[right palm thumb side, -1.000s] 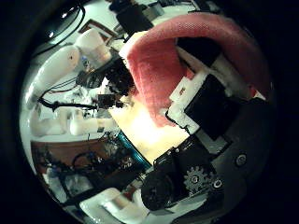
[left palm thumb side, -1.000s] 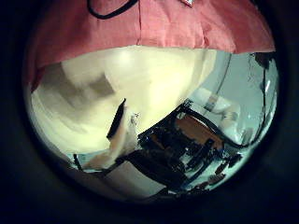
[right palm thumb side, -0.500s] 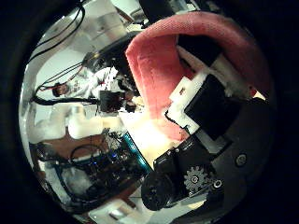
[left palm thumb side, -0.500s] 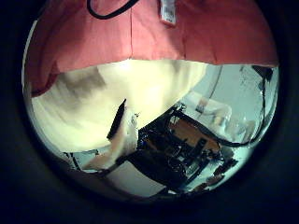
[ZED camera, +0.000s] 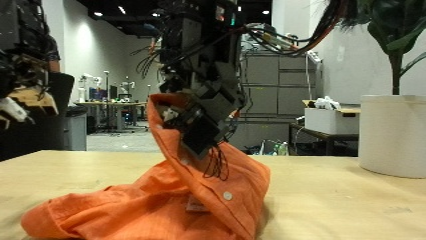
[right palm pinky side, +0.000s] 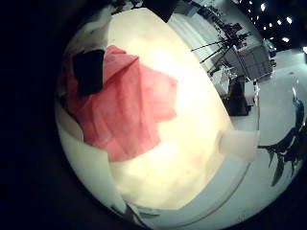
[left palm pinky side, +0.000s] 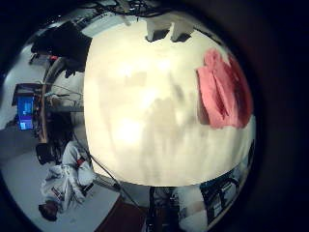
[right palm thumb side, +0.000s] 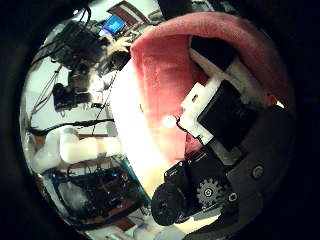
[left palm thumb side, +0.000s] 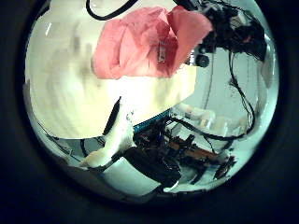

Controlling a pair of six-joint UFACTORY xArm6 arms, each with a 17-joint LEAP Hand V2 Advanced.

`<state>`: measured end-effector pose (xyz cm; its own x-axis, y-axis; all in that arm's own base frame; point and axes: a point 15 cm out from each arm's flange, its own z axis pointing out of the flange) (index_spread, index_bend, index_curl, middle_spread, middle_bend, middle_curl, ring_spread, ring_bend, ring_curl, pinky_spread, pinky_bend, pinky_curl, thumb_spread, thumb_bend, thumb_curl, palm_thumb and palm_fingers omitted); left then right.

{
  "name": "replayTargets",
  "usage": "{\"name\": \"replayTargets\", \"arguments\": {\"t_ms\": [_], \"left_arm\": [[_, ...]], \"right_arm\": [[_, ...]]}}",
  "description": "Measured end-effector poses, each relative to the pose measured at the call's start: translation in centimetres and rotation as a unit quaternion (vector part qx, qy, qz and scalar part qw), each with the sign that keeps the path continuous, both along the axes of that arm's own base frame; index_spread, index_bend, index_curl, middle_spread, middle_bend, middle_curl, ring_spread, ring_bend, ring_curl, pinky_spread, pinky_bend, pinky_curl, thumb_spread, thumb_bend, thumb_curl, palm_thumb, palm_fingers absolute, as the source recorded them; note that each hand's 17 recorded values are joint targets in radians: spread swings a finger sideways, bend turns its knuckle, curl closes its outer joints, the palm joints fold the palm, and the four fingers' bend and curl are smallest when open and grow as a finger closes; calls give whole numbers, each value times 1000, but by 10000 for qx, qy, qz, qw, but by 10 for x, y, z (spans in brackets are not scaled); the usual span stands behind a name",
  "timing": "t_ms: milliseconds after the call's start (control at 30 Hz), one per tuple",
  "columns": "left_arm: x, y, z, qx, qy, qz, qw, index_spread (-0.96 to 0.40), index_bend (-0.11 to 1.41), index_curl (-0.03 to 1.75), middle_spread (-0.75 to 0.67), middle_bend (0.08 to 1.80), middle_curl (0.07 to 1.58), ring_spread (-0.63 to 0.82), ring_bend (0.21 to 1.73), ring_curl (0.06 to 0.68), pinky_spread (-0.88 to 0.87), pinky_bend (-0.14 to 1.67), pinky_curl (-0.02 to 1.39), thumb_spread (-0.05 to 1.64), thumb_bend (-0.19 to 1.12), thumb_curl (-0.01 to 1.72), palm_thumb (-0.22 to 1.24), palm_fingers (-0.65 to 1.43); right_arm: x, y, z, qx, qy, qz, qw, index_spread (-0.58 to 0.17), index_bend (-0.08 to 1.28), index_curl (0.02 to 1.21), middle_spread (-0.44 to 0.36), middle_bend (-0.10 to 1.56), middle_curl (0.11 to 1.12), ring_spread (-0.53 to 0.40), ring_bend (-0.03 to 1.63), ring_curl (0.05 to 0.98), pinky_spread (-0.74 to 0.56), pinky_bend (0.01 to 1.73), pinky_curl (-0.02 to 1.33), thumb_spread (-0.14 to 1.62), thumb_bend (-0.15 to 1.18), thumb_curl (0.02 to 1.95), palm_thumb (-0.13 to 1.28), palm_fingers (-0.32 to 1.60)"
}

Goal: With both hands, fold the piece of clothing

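Note:
An orange shirt (ZED camera: 160, 200) lies bunched on the wooden table (ZED camera: 346, 200), with one part pulled up to a peak. My right hand (ZED camera: 200, 110) hangs over the table's middle and is shut on that raised part. The right thumb side palm view shows its fingers (right palm thumb side: 225, 90) curled on the cloth (right palm thumb side: 165, 70). The right little finger side palm view shows the shirt (right palm pinky side: 120, 105) spread below. My left hand (ZED camera: 16, 85) is up beside the table, away from the shirt, open and empty.
A white plant pot (ZED camera: 393, 135) with a green plant stands at the table's far end, on the right hand's side. Bare tabletop (left palm pinky side: 145, 106) stretches between the shirt and the left hand's side.
The left palm has hardly moved, but the cloth that filled the edge of its view now looks smaller, with one part pulled up. The right hand still grips the cloth and has turned.

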<state>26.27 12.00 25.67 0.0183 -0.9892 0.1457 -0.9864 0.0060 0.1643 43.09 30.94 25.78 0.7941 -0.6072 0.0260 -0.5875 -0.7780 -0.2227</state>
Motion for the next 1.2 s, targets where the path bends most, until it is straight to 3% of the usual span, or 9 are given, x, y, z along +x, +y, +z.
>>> {"name": "replayTargets", "arguments": {"t_ms": [167, 200, 233, 333, 500, 700, 867, 1000, 1200], "left_arm": [[-18, -4, -9, -82, 138, 27, 9999, 156, 156, 265, 279, 210, 329, 542, 415, 227, 495, 262, 320, 1215, -16, 308, 496, 6], [-21, -6, -10, -87, 151, 31, 9998, 156, 156, 266, 279, 209, 330, 542, 415, 227, 495, 262, 320, 1214, -16, 309, 496, 6], [-24, -6, -10, -81, 148, 41, 9998, 156, 155, 266, 278, 208, 330, 542, 415, 227, 495, 262, 320, 1213, -17, 310, 494, 6], [-28, -10, -10, -68, 142, 46, 9999, 156, 155, 267, 278, 207, 330, 541, 415, 228, 494, 261, 320, 1210, -15, 314, 497, 7], [-34, -14, -6, -65, 132, 60, 9999, 154, 154, 267, 273, 209, 333, 541, 415, 227, 494, 261, 321, 1207, -16, 318, 498, 8], [-40, -29, 5, -57, 137, -5, 9999, 151, 154, 268, 272, 205, 333, 541, 414, 228, 494, 264, 324, 1206, -16, 322, 497, 7], [-43, -46, 22, 2, 101, -134, 9999, 151, 153, 268, 273, 212, 337, 545, 419, 228, 493, 260, 322, 1206, -16, 323, 497, 15], [-56, -65, 38, -6, 161, -217, 9996, 147, 162, 274, 271, 214, 338, 538, 419, 227, 492, 249, 319, 1206, -16, 324, 497, 33], [-66, -94, 61, 114, 254, -486, 9984, 144, 159, 277, 277, 214, 339, 532, 417, 226, 499, 249, 319, 1204, -17, 325, 499, 42]], "right_arm": [[-6, 13, -25, -125, 170, 166, 9996, -286, 747, 791, -163, 1122, 797, -256, 1272, 686, -436, 1029, 901, 1340, -21, 609, 845, 797], [-5, 12, -26, -135, 175, 163, 9996, -293, 521, 729, -160, 1056, 779, -263, 1285, 683, -464, 1027, 886, 1346, -19, 595, 834, 496], [-3, 10, -27, -142, 176, 168, 9996, -312, 427, 718, -150, 940, 751, -260, 1280, 693, -434, 1022, 900, 1343, -28, 580, 806, 199], [2, 1, -24, -147, 130, 246, 9995, -409, 275, 548, -62, 633, 605, -163, 1045, 584, -217, 947, 844, 1308, -40, 538, 719, -144], [-1, 7, 12, 322, 32, 454, 9984, -461, 163, 414, 29, 349, 457, 70, 764, 426, 131, 867, 745, 1230, -29, 490, 660, -132], [-23, -21, 80, 828, 94, 351, 9959, -451, 162, 354, 55, 282, 401, 178, 654, 350, 370, 745, 636, 1206, 13, 482, 736, -35], [-32, -109, 102, 736, 657, -696, 9927, -423, 181, 342, 65, 283, 383, 217, 592, 312, 460, 624, 547, 1207, 57, 526, 885, 7], [-55, -163, 139, 753, 659, -1270, 9868, -415, 188, 338, 53, 275, 370, 230, 551, 289, 475, 538, 487, 1189, 57, 551, 945, 29], [-92, -239, 152, 212, 716, -1870, 9795, -405, 174, 329, 37, 252, 354, 236, 484, 261, 481, 465, 428, 1188, -15, 554, 886, 54]]}}
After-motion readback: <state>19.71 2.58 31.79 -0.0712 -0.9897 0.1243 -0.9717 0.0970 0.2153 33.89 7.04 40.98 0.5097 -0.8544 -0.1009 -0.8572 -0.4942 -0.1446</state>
